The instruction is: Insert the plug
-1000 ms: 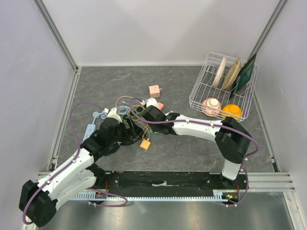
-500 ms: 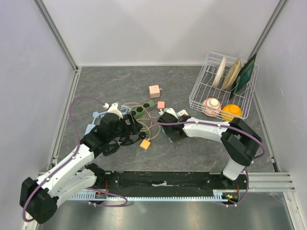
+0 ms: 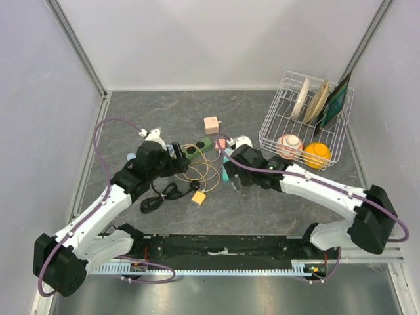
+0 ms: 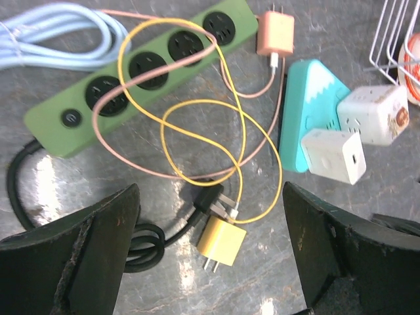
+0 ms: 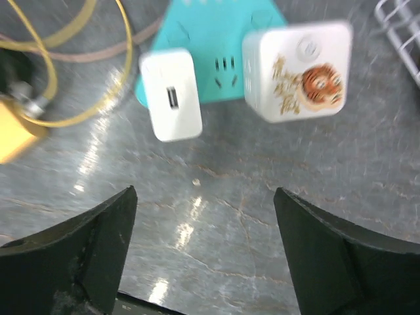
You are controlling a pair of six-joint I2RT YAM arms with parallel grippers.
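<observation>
Both arms have pulled back from the middle of the cables. The right hand (image 3: 230,168), which was partly closed a second ago, now has its dark fingers (image 5: 79,249) wide apart with nothing between them. The right arm lies low and stretched over the table (image 3: 249,213), its hand hanging just above the teal socket block (image 5: 216,59). The left arm reaches forward with a bent elbow. The left hand (image 3: 172,155) is also spread wide and empty, above the green power strip (image 4: 141,69).

The white plug (image 5: 172,95), a smooth plastic box with rounded corners and a small slot on top, stands on the teal socket block at its near corner. Beside it on the same block sits a white cube (image 5: 298,71) with a printed tiger face. The block is flat, roughly triangular and matte.

The green power strip is long, with four round black sockets. A thin yellow cable (image 4: 239,141) and a pink cable (image 4: 151,172) loop over it. A yellow charger (image 4: 222,241) and a black plug (image 4: 207,197) lie touching on the grey, stone-patterned table, which is slightly glossy.
</observation>
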